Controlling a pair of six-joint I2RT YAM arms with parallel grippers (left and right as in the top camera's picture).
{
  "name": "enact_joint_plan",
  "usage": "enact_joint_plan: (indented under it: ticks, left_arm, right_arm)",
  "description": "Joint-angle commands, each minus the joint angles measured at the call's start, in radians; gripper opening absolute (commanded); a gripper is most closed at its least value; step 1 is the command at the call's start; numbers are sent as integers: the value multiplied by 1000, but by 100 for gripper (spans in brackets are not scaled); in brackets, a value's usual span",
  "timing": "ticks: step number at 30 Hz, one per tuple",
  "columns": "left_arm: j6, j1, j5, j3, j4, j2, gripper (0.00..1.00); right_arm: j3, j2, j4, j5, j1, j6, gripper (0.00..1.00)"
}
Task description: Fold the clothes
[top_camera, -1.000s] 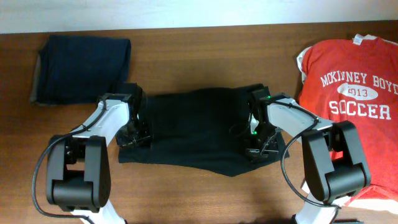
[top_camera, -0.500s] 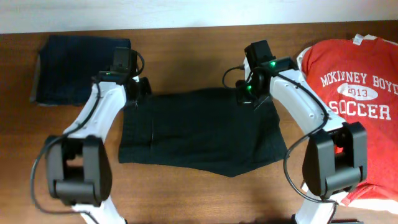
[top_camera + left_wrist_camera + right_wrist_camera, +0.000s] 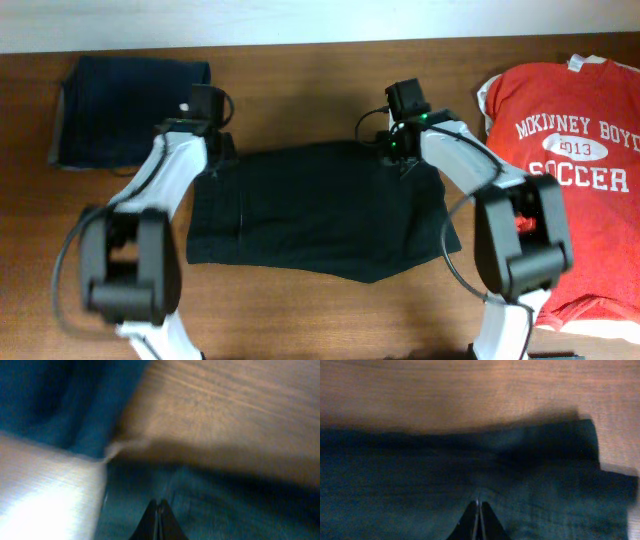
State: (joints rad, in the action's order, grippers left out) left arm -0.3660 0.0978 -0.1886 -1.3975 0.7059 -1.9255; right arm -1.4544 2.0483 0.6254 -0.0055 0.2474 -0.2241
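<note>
The left claw (image 3: 157, 519) is shut but empty near the far edge of the black shirt (image 3: 320, 215) — the right claw (image 3: 478, 518) likewise; the shirt spreads flat between them, the red T-shirt (image 3: 570, 200) lying right of the right claw.

Soft, even light and sharp focus overhead. Heavy motion blur at the left wrist, washed-out glare lower left. Dim and soft at the right wrist, dark shadow on the brown wooden table (image 3: 470, 390) along the plain black cloth shirt (image 3: 470, 475).

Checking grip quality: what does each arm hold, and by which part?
Nothing: left fingers are shut and empty above the plain black cloth shirt near its far-left corner, right fingers near its far-right corner.
</note>
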Motion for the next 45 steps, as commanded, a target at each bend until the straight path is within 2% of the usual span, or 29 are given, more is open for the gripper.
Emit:
enact_joint_plan:
  ticks: [1,3,5,6,7,8,9,10,11,12,13,15,16,17,18,24,26,28,31,33,35,40,45]
  left_arm:
    - [-52,-14,-36,-6,94,274,0]
    - [-51,-14,-36,-6,212,341,2]
    - [-40,-19,-18,-2,398,325,5]
    - [-2,-25,15,6,426,312,5]
    - [52,-53,56,18,440,296,5]
    - [60,-83,98,23,437,296,12]
    - [85,-115,166,23,428,296,26]
    - [137,-167,269,23,421,292,70]
    - [192,-196,323,23,423,286,78]
    - [252,-230,355,23,433,269,78]
    - [252,-239,362,26,431,253,78]
    - [252,-240,362,57,369,193,78]
    - [252,-240,362,79,331,168,78]
    - [251,-240,364,92,306,153,94]
    - [251,-240,368,105,273,129,99]
    - [252,-244,338,108,218,-22,90]
    - [252,-244,312,108,211,-62,89]
    - [253,-244,316,108,203,-74,79]
    - [383,-235,324,106,172,-70,79]
    - [399,-235,330,106,165,-69,79]
    - [471,-235,415,106,158,-69,79]
    - [486,-235,433,110,156,-70,79]
    - [488,-236,398,222,49,-70,78]
  right_arm:
    - [-57,-223,108,-173,2,6,4]
    - [-57,-272,244,-193,1,6,5]
    - [-20,-268,381,-242,10,-5,5]
    - [11,-268,371,-305,23,-5,5]
    - [81,-268,293,-375,64,-6,14]
    - [129,-265,224,-376,95,-37,14]
    - [180,-257,155,-376,127,-100,14]
    - [253,-243,49,-375,169,-182,15]
    - [306,-224,-45,-376,201,-237,15]
    - [332,-206,-108,-372,226,-242,14]
    - [340,-191,-129,-340,241,-262,14]
    - [340,-173,-134,-288,252,-309,4]
    - [341,-173,-134,-281,252,-309,4]
    - [344,-172,-134,-261,255,-309,4]
    - [350,-172,-133,-220,259,-309,4]
    - [352,-147,-136,-192,270,-309,4]
    - [352,-145,-137,-192,270,-309,5]
    - [352,-144,-141,-192,270,-309,5]
    - [352,-144,-143,-192,270,-309,6]
    - [352,-144,-144,-192,270,-309,6]
    - [352,-144,-144,-192,270,-309,11]
    - [352,-144,-144,-192,270,-308,15]
    - [352,-144,-144,-192,270,-308,16]
